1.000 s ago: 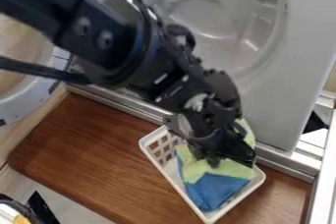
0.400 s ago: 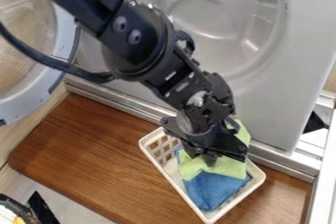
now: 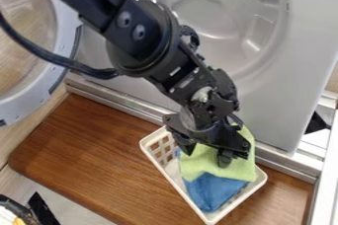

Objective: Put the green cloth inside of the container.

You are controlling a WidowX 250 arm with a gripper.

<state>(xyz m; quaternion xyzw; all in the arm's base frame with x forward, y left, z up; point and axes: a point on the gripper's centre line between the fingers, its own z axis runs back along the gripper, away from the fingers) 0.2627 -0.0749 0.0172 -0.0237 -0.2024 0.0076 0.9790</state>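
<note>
Plainly, the green cloth (image 3: 235,169) lies mostly within the white container (image 3: 167,170), right of centre in the lower half of the frame — its upper end reaches up past the container's upper-right side, in front of the pale grey panel (image 3: 280,95). Below it, toward the bottom of the frame, a blue cloth (image 3: 212,192) sits in the same container, its upper part covered by the green one. The black arm (image 3: 142,34) slants in from the top left, and its gripper (image 3: 206,153) hangs over the container with the two fingers apart, one at the green cloth's left edge, the other over its middle; whether either touches the fabric, one cannot tell. The container rests on a brown wooden board (image 3: 99,157) that spans the lower part of the frame. A rounded grey recess (image 3: 218,19) fills much of the top — a curved grey frame (image 3: 25,101) around a see-through pane stands at the left edge, with a black cable (image 3: 49,60) crossing it.
</note>
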